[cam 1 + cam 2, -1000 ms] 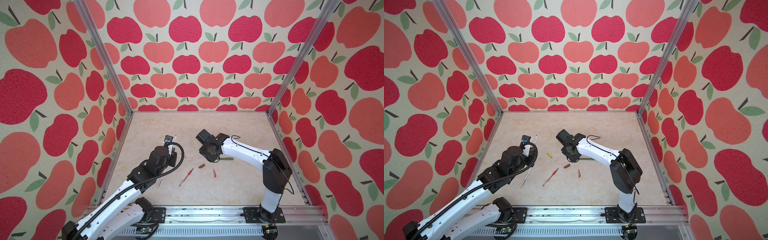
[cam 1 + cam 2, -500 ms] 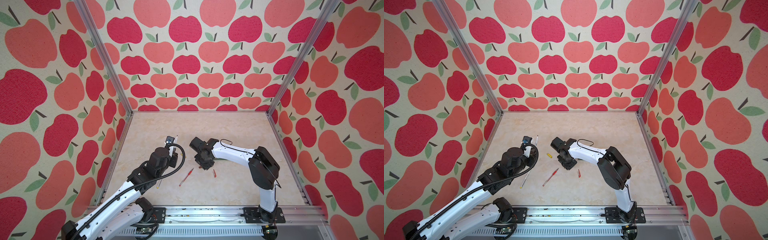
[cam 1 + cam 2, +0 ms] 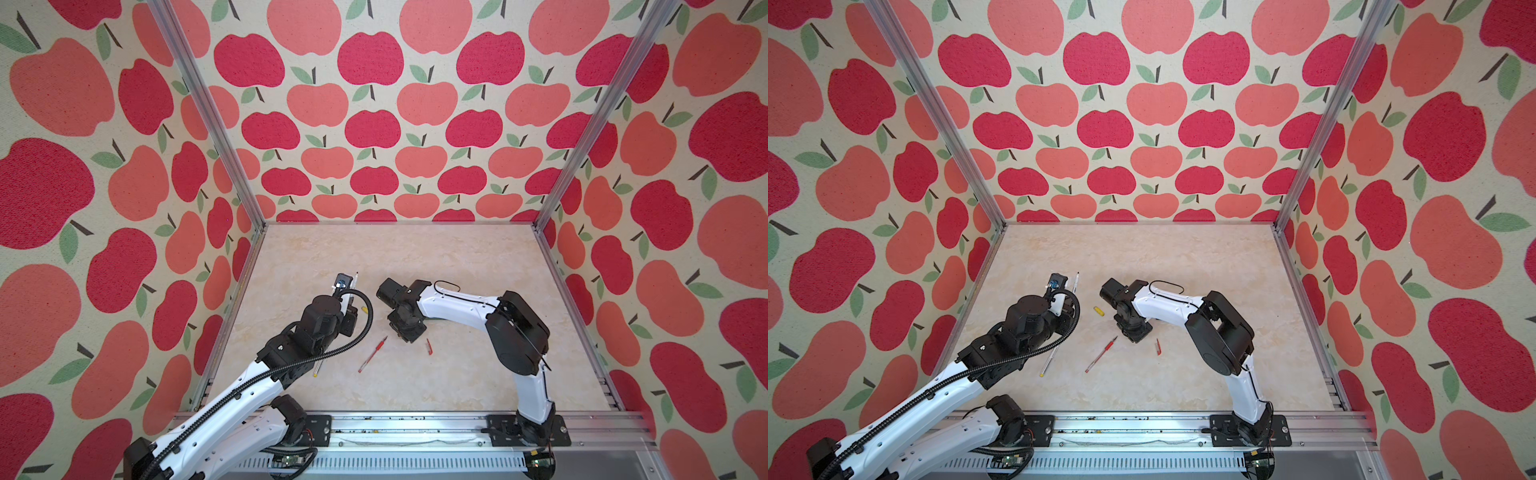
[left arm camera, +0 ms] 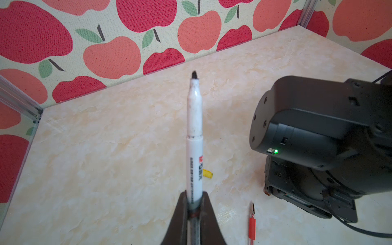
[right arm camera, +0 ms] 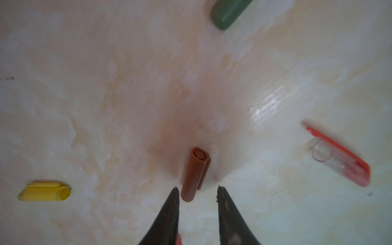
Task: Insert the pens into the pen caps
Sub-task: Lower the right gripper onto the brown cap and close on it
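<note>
My left gripper [image 4: 195, 198] is shut on the lower barrel of a white pen [image 4: 194, 127], held off the table with its dark tip pointing away; the pen [image 3: 1076, 283] shows in a top view too. My right gripper [image 5: 197, 188] is open and low over the table, its tips straddling the closed end of the brown cap [image 5: 196, 171], with a gap on one side. Lying loose are the yellow cap [image 5: 44, 193], the red cap with clip [image 5: 339, 157] and a dark green rounded end [image 5: 229, 12], pen or cap I cannot tell. The red pen [image 3: 372, 355] lies between the arms.
A second white pen with a yellow end [image 3: 1049, 359] lies partly under the left arm. The yellow cap [image 3: 1098, 311] sits between the two wrists, the red cap [image 3: 1158, 347] just in front of the right wrist. Apple-patterned walls [image 3: 374, 124] enclose the table on three sides.
The right arm has swung left and forward and come down over the brown cap, its jaws narrowing. The left arm has kept the white pen nearly still.
</note>
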`<state>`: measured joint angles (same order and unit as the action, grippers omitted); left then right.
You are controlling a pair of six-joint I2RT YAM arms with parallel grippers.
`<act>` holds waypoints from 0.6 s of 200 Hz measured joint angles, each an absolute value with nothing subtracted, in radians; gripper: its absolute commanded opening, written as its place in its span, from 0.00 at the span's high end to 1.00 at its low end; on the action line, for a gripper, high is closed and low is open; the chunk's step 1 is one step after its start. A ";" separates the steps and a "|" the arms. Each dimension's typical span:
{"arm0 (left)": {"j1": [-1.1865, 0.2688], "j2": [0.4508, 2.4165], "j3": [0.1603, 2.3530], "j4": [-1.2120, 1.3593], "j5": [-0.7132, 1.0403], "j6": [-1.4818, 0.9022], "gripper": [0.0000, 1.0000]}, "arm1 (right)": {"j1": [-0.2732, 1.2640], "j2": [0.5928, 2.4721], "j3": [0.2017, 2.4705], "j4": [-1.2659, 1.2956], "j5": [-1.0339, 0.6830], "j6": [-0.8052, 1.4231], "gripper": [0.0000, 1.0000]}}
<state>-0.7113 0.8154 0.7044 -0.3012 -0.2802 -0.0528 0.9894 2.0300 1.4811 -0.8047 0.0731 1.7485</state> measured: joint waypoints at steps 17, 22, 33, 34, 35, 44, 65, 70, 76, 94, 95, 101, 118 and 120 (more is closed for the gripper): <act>-0.711 0.820 0.704 -0.302 -0.280 -0.052 1.00 | 0.985 2.040 1.489 -0.806 0.077 1.748 0.68; -0.711 0.820 0.704 -0.301 -0.280 -0.052 1.00 | 0.983 2.043 1.492 -0.806 0.077 1.748 0.70; -0.712 0.820 0.704 -0.301 -0.279 -0.051 1.00 | 0.980 2.047 1.497 -0.806 0.078 1.745 0.74; -0.712 0.820 0.704 -0.301 -0.279 -0.050 1.00 | 0.979 2.048 1.498 -0.806 0.078 1.744 0.74; -0.712 0.820 0.704 -0.301 -0.279 -0.050 1.00 | 0.979 2.048 1.498 -0.806 0.078 1.745 0.74; -0.712 0.820 0.704 -0.301 -0.278 -0.049 1.00 | 0.979 2.050 1.501 -0.806 0.079 1.744 0.75; -0.714 0.820 0.704 -0.301 -0.278 -0.049 1.00 | 0.974 2.054 1.507 -0.806 0.080 1.741 0.75; -0.714 0.820 0.704 -0.301 -0.278 -0.049 1.00 | 0.974 2.055 1.508 -0.806 0.080 1.741 0.75; -0.714 0.820 0.704 -0.301 -0.278 -0.044 1.00 | 0.973 2.058 1.509 -0.806 0.080 1.741 0.75; -0.715 0.821 0.704 -0.301 -0.278 -0.034 1.00 | 0.972 2.068 1.511 -0.806 0.080 1.740 0.75; -0.715 0.821 0.704 -0.301 -0.278 -0.034 1.00 | 0.972 2.069 1.511 -0.807 0.080 1.740 0.75; -0.715 0.822 0.704 -0.301 -0.278 -0.033 1.00 | 0.972 2.072 1.512 -0.807 0.079 1.740 0.75; -0.716 0.825 0.704 -0.301 -0.278 -0.031 1.00 | 0.969 2.080 1.525 -0.812 0.078 1.737 0.76; -0.716 0.826 0.704 -0.301 -0.278 -0.030 1.00 | 0.969 2.080 1.526 -0.812 0.078 1.737 0.76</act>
<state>-0.7158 0.8257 0.7044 -0.3008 -0.2783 -0.0303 0.9688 2.0804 1.5257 -0.8120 0.0776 1.7367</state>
